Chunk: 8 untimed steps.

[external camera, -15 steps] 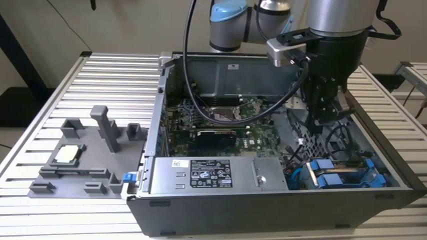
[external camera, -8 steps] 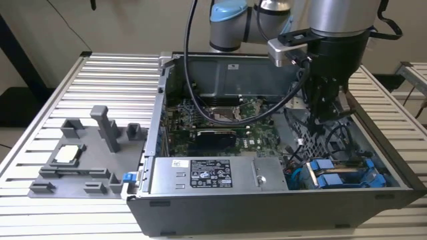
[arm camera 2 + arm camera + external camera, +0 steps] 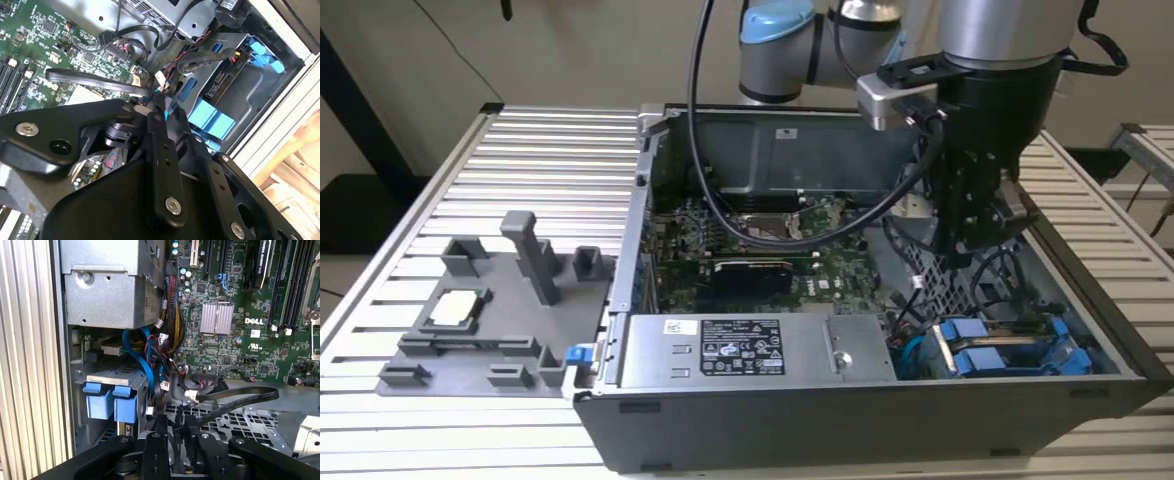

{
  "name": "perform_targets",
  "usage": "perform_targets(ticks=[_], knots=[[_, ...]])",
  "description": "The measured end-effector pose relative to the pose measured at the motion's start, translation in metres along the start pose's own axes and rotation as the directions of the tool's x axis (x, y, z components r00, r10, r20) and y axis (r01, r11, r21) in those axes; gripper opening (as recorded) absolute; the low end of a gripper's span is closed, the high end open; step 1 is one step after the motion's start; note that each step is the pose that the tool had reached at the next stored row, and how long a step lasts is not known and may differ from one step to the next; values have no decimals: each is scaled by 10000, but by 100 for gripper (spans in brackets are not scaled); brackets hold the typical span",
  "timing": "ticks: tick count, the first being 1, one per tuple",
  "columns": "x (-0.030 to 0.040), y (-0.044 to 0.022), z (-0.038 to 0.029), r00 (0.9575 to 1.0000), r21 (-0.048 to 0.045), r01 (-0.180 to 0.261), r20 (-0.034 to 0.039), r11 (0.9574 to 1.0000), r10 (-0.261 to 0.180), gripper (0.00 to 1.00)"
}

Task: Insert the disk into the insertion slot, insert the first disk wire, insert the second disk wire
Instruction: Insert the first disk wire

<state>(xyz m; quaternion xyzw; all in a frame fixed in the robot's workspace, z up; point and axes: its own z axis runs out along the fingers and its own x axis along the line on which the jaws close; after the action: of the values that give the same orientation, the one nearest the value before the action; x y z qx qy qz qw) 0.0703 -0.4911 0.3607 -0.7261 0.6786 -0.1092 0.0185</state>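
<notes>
— Pincer [image 3: 176, 421] state?
— Narrow. Its fingers [image 3: 161, 430] sit close together on the end of a flat black wire [image 3: 90, 81], low inside the computer case [image 3: 854, 420].
— And the disk?
— The disk [image 3: 110, 402] is seated in the insertion slot [image 3: 252, 92] with its blue carrier tabs facing out. It is just beside the pincer, not touching it. Blue and red wires [image 3: 145, 355] run down past it.
— Around that?
— A perforated grey cage [image 3: 235, 422] lies under the pincer. A grey metal box [image 3: 747, 350] with a sticker sits to the exterior view's left of the slot, with the green motherboard [image 3: 761, 250] beyond. The case stands on a slatted metal surface [image 3: 520, 150] beside a grey fixture [image 3: 494, 310].
</notes>
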Motion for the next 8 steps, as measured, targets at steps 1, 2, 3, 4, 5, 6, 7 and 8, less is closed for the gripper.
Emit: perform_targets(ticks=[1, 2, 3, 4, 5, 6, 7, 8], knots=[[0, 0, 2, 10000, 2, 15, 2, 10000, -15, 31], [-1, 1, 7, 10000, 5, 33, 9, 10000, -33, 31], [-1, 2, 10, 10000, 8, 50, 16, 10000, -50, 31], [-1, 2, 12, 10000, 11, 61, 46, 10000, -61, 31], [-2, -1, 15, 9999, 17, 61, 110, 10000, -61, 31], [-2, -4, 16, 9998, 24, 54, 192, 10000, -54, 31], [-1, -7, 17, 9996, 30, 44, 284, 10000, -45, 31], [-1, -11, 19, 9992, 37, 32, 388, 10000, -34, 31]])
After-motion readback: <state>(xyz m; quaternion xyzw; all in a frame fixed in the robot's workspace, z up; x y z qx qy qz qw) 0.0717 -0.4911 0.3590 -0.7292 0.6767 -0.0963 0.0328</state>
